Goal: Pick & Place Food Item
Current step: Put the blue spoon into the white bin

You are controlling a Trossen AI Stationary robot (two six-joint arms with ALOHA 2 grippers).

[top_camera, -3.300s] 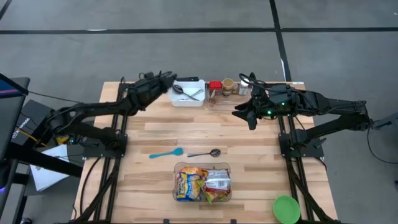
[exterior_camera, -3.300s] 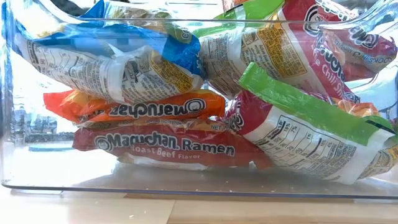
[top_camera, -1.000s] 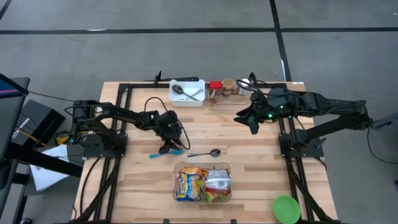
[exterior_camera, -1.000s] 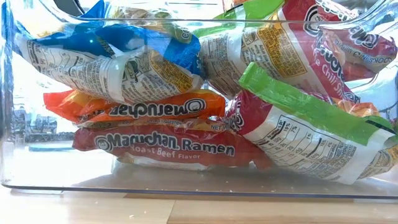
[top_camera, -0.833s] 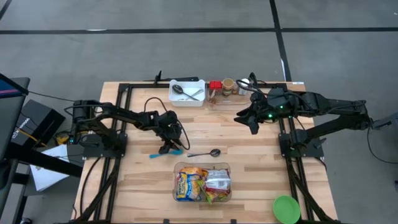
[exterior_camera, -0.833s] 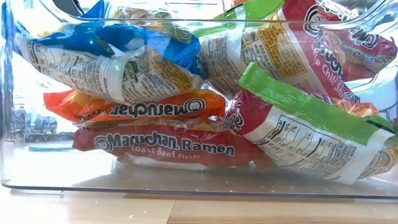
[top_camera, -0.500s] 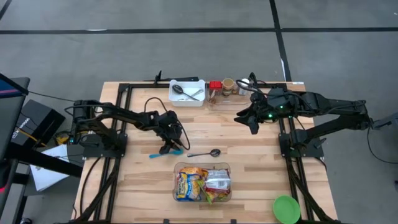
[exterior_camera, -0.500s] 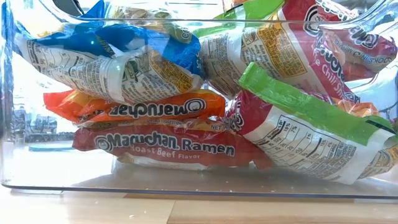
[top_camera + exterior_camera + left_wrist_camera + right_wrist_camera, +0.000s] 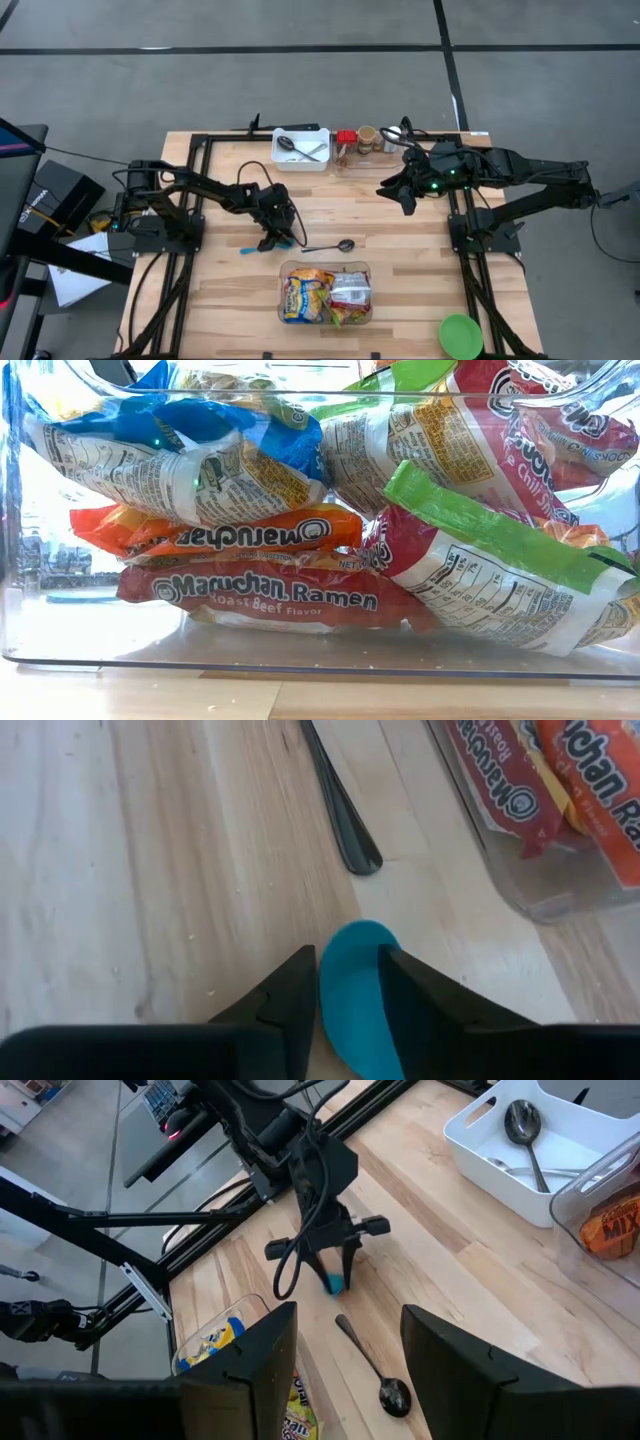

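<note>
Risk, judged:
- Left gripper (image 9: 347, 960) set down on blue plastic spoon (image 9: 352, 1005), jaws narrow, pads seemingly against both edges near the rounded end. Thin, smooth, curved profile: could squirt out sideways or pivot on lift if pinched off-centre.
- Lying flat on the wooden table (image 9: 230, 290); fingertips near the boards, so could scrape or jam if pressed lower.
- Metal spoon (image 9: 330, 246) just beside, handle end pointing at the blue one without touching; could get nudged by a swing toward the clear bin (image 9: 326, 264).
- Mismatch to flag: task names a food item, yet only the utensil sits between the jaws. Ramen packets (image 9: 260, 595) untouched in the bin at the front edge, well apart from either gripper.

Right gripper (image 9: 398, 196) hovering at the back right, jaws moderately apart, empty.

Appearance of the spoon: solid turquoise, matte, opaque, one-piece; visible end rounded and slightly dished. Rest hidden under the fingers in the wrist view; from above, a short blue stretch showing left of the gripper and some blue at its fingers.
</note>
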